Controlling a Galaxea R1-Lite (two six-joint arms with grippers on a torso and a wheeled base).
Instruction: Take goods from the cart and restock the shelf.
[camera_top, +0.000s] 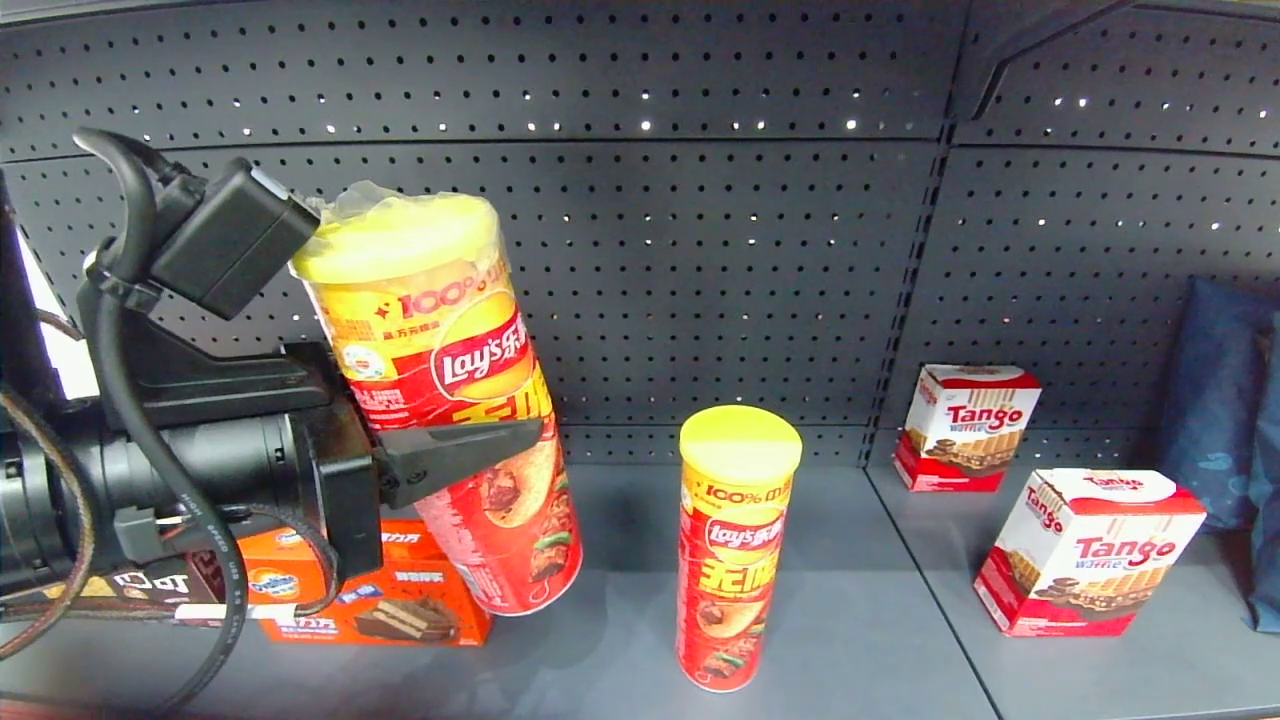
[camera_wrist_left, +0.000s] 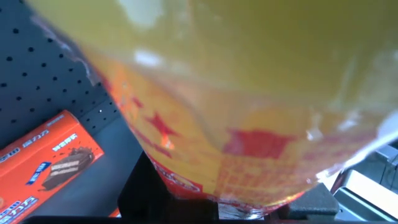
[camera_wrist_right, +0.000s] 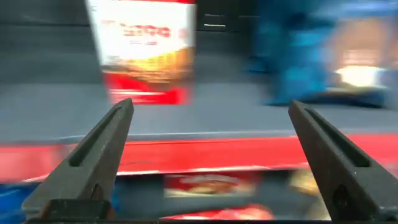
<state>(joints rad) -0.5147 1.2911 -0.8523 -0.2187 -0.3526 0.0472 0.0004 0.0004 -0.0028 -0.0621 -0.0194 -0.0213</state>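
- As I judged it, the task was partly done. 1 standing can (camera_top: 735, 550) of chips stood upright on the shelf (camera_top: 850, 620) at centre frame in the head view, and a 2nd can was not yet set down.
- The held can (camera_top: 440, 380) was left of centre. The left gripper (camera_top: 500, 440) was clamped around its middle, with 1 dark finger crossing its front.
- The held can was tilted, with its lid toward the upper left and its base toward the lower centre, low over the shelf. I could not tell whether the base touched the board.
- What was left, by my reading, was to bring it upright, seat it near the standing can, release it, then fetch more goods from the cart.
- The held can was a tall cylinder with a red and yellow wrap. Crinkled clear film covered its yellow lid. The standing can had the same wrap and lid.
- An orange box (camera_top: 390, 610) lay flat at lower left, with the held can's base overlapping it in the picture.
- A rear wafer box (camera_top: 965, 425) and a front wafer box (camera_top: 1090, 550) stood at right, with blue bags (camera_top: 1225, 440) at the far right edge.
- The right gripper (camera_wrist_right: 208, 109) had its jaws wide apart and held nothing. It faced a red strip (camera_wrist_right: 205, 158), with a blurred red-and-white box (camera_wrist_right: 142, 50) beyond at upper left.
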